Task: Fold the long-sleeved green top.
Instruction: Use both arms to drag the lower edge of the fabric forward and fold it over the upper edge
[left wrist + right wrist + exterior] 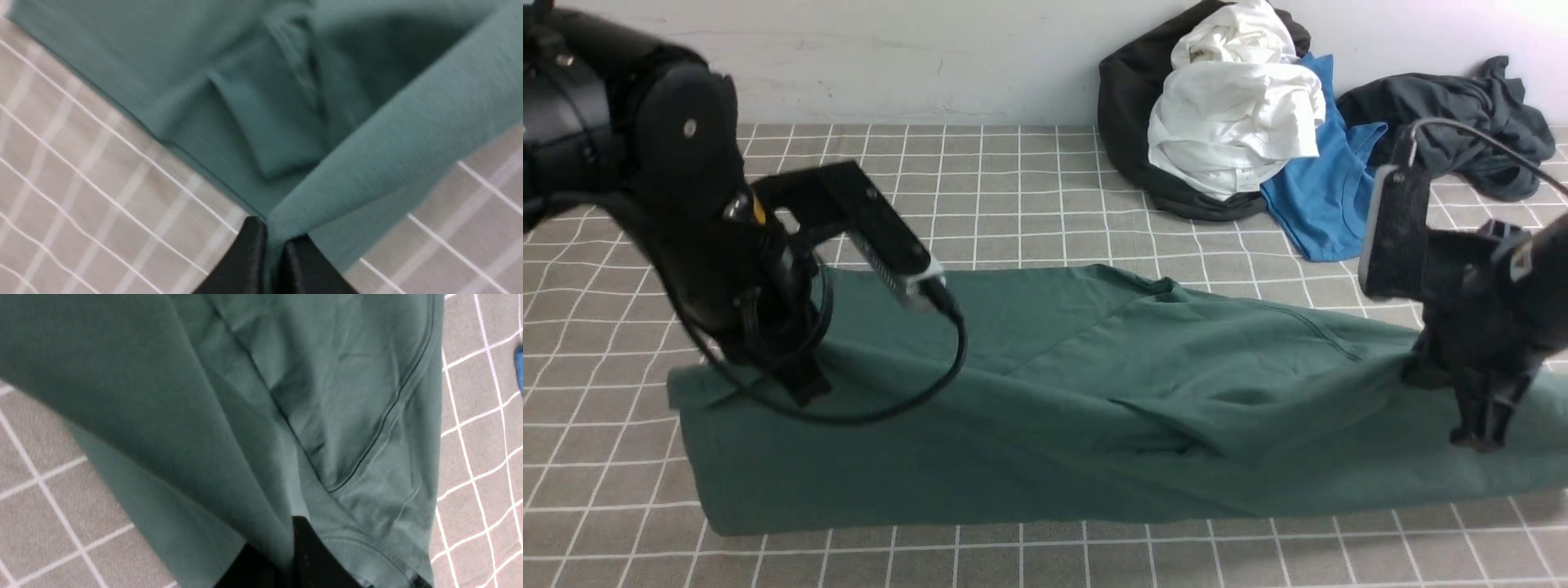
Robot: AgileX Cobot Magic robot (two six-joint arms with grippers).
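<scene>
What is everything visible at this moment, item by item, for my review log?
green long-sleeved top: one, dark green, stretched across the middle of the table, pinched at both ends
black garment: one, black, crumpled at the back against the wall
white garment: at least one, white, piled on the black garment
blue garment: one, bright blue, back right, partly under the white garment
charcoal garment: one, dark grey, crumpled at the far back right
tablecloth: one, grey with a white grid, covering the table
wall: one, white, behind the table
left gripper: one, black, shut on the top's left end
right gripper: one, black, shut on the top's right end
</scene>
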